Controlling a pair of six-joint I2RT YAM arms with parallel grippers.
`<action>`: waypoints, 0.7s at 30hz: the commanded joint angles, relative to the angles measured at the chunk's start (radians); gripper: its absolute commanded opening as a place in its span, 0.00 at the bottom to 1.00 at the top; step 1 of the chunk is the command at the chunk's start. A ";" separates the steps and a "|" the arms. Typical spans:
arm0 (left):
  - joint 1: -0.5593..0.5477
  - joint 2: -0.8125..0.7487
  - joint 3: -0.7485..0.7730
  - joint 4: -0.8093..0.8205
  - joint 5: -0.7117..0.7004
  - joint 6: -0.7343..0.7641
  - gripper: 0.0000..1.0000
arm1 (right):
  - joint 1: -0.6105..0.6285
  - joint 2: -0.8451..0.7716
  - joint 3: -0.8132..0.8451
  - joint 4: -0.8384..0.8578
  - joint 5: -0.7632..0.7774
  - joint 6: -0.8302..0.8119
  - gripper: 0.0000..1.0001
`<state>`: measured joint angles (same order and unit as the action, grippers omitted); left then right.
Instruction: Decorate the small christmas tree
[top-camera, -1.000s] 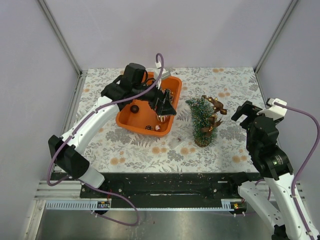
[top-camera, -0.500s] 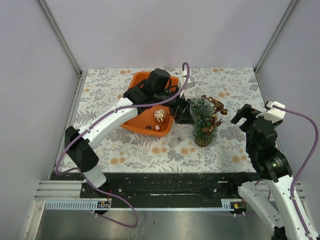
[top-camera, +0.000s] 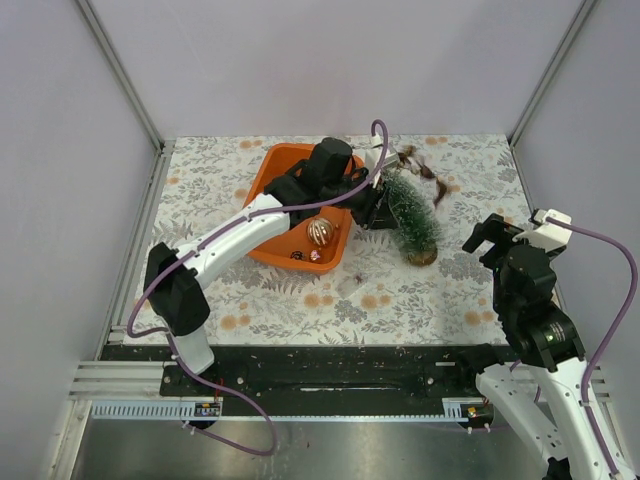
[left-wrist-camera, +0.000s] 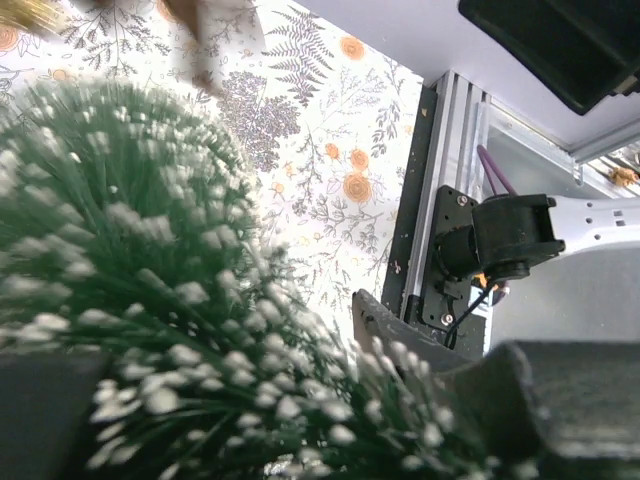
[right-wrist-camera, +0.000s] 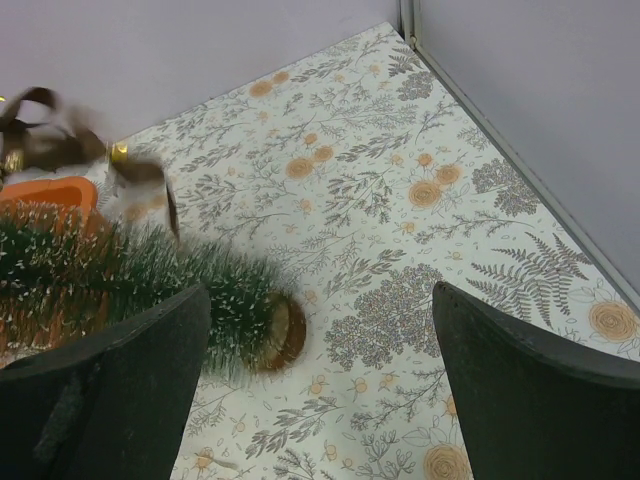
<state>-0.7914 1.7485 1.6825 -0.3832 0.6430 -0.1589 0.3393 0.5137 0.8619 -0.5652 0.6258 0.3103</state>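
Tilted tree (top-camera: 412, 215) in left claw's (top-camera: 376, 214) narrow grip beside tub (top-camera: 285, 160), toward table's (top-camera: 250, 300) far edge; right claw (right-wrist-camera: 318, 290) wide, empty.

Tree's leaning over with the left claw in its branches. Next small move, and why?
Probably rotate the left claw to stand the small christmas tree upright before hanging anything. The tree is tipped, crown toward the orange tub, with its brown base turned on edge, and its branches sit between that claw's fingers. The right claw is open and apart from the tree.
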 joint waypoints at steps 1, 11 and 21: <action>-0.002 0.022 0.062 0.096 -0.011 -0.047 0.26 | 0.004 -0.021 -0.011 0.048 -0.005 -0.014 0.99; -0.002 0.014 0.063 0.086 -0.015 -0.021 0.00 | 0.003 -0.034 -0.029 0.060 -0.006 -0.013 0.99; 0.000 -0.131 0.105 -0.158 -0.039 0.248 0.00 | 0.003 -0.011 -0.031 0.106 -0.041 -0.020 0.99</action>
<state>-0.7906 1.7660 1.7458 -0.4675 0.6086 -0.0757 0.3393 0.4881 0.8299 -0.5316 0.6071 0.3058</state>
